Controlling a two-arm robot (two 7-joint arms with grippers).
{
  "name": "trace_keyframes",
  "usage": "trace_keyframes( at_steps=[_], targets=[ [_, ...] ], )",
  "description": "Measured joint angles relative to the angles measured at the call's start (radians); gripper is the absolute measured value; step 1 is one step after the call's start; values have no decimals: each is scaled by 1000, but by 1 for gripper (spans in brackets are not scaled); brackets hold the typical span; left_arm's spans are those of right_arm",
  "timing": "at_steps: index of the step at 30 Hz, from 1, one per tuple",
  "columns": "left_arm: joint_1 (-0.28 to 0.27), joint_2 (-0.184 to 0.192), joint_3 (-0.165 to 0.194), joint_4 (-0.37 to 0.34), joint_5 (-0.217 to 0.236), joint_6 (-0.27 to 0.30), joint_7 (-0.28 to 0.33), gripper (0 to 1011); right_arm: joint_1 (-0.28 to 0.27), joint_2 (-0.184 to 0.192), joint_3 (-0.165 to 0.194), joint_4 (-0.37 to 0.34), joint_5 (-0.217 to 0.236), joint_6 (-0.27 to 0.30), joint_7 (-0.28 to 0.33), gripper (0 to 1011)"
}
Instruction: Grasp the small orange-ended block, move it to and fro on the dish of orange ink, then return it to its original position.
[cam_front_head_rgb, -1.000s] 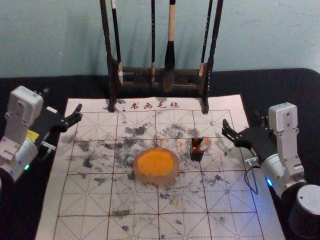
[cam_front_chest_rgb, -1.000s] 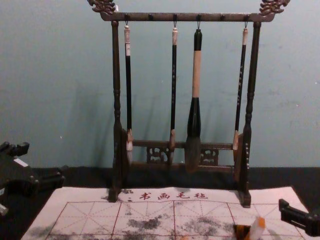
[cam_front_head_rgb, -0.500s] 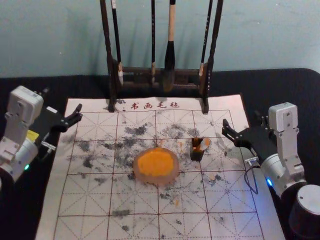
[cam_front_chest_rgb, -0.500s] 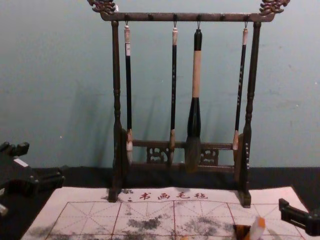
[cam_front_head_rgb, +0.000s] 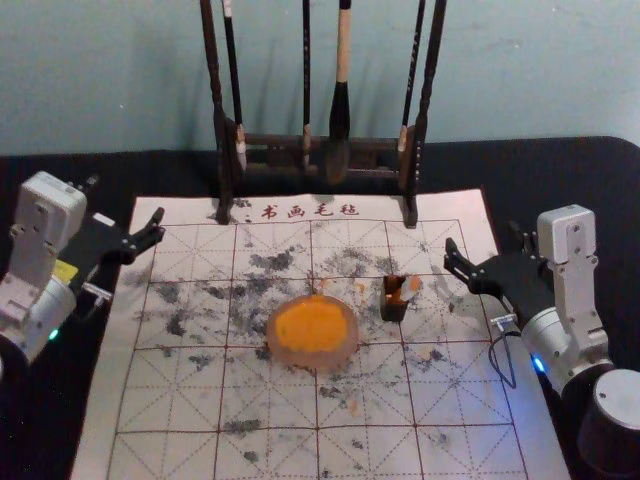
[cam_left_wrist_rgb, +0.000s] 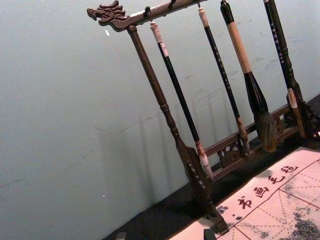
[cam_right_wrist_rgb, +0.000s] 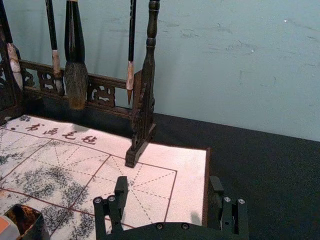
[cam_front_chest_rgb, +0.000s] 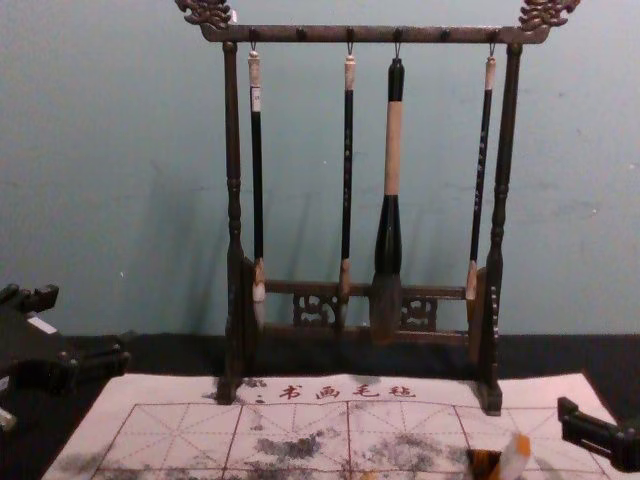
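Because the block (cam_front_head_rgb: 412, 288) leaned ungripped in a small box (cam_front_head_rgb: 394, 311) at the dish's (cam_front_head_rgb: 315, 362) two o'clock, you seemed to be at the grasp. Your right gripper (cam_front_head_rgb: 483, 240) hung at the block's two o'clock, the left gripper (cam_front_head_rgb: 125, 198) at the dish's ten, both jaws spread, empty; you likely needed the right one lined up over the block.

Narrow gap between dish (cam_front_head_rgb: 312, 362), box (cam_front_head_rgb: 393, 311)

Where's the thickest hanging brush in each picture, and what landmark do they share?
Head view: thickest brush, top, just right of centre.
Left wrist view: between two thin brushes.
Right wrist view: again between two thin brushes.
Chest view: right of centre, hanging from the rack.
Shared landmark: the row of writing on the mat.
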Motion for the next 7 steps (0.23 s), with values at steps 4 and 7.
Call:
trace_keyframes(
  at_steps=[4, 7],
  targets=[
    [0, 0, 0, 0, 0, 0, 0, 1001, 0, 0, 0, 0, 0, 0, 0, 1000],
    [0, 0, 0, 0, 0, 0, 0, 1001, 0, 0, 0, 0, 0, 0, 0, 1000]
  ],
)
